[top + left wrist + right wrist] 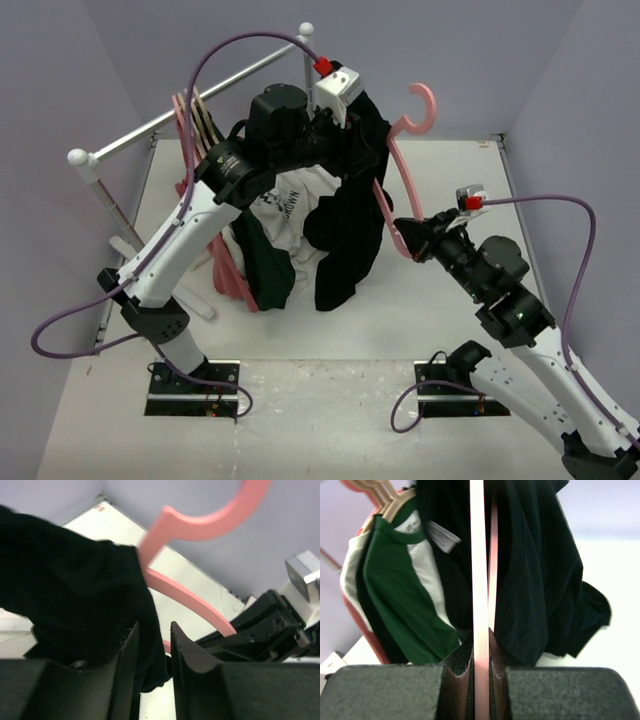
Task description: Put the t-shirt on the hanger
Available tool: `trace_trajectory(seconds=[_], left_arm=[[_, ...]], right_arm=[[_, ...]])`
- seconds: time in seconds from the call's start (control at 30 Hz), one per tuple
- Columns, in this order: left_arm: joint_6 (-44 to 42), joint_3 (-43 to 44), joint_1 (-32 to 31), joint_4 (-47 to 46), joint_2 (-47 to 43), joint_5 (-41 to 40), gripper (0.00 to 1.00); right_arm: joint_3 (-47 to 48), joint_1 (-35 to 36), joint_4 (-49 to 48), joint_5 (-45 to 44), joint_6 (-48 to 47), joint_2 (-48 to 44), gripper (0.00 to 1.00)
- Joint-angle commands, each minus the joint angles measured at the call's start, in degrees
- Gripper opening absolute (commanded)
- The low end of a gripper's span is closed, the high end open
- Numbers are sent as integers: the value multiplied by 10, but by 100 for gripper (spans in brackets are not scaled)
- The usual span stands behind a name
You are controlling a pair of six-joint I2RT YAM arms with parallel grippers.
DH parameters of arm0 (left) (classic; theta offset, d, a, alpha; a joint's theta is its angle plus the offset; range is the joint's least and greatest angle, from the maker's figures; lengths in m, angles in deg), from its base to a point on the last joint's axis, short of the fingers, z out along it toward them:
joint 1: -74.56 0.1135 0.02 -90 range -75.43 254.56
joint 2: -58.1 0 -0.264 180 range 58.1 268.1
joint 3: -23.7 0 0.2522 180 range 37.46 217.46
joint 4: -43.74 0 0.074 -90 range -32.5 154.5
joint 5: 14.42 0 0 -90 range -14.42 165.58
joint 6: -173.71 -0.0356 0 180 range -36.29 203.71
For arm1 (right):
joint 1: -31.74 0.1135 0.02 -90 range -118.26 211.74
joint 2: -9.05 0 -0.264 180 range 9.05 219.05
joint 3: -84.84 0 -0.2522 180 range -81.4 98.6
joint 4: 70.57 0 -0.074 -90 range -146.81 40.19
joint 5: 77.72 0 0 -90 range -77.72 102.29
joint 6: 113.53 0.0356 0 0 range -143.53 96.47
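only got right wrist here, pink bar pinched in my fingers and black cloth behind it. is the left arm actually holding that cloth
Observer: No. In the left wrist view the left gripper is partly open by a fold of the black t-shirt.
Operator: ok where's the hook of the hanger
Observer: From the top camera, the pink hanger has its hook up in the air to the right of the shirt, not on the rail.
Operator: shirt lifted or lying flat
Observer: Lifted. In the top view it hangs in a long drape from the pink hanger, near the rail's right end.
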Motion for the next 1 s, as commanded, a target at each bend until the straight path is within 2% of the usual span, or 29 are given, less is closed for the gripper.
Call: trace_trajectory(seconds=[0.0, 0.1, 0.17, 0.33, 0.47, 0.53, 0.67, 0.8, 0.97], left_arm=[[-60, 71, 18, 51, -10, -88, 58], [-98, 77, 18, 50, -22, -117, 93], [-149, 67, 18, 36, -40, -133, 100], [-272, -17, 26, -63, -81, -168, 100], [-470, -117, 28, -136, -115, -135, 100], [-534, -151, 35, -162, -135, -93, 100], [-663, -174, 42, -178, -149, 47, 100], [-708, -150, 42, -141, -138, 138, 100], [-733, -150, 42, -82, -126, 182, 94]], right_arm=[[-45, -2, -164, 44, 15, -30, 0], [-59, -2, -189, 62, 12, -39, 0], [-64, -2, -194, 72, 7, -43, 0], [-77, -2, -176, 85, -1, -64, 0], [-79, -2, -125, 88, -4, -94, 0], [-74, -3, -86, 92, -4, -110, 0], [-57, -3, -25, 128, -16, -114, 0], [-53, -2, 4, 142, -31, -126, 0], [-53, -2, 8, 158, -49, -142, 0]])
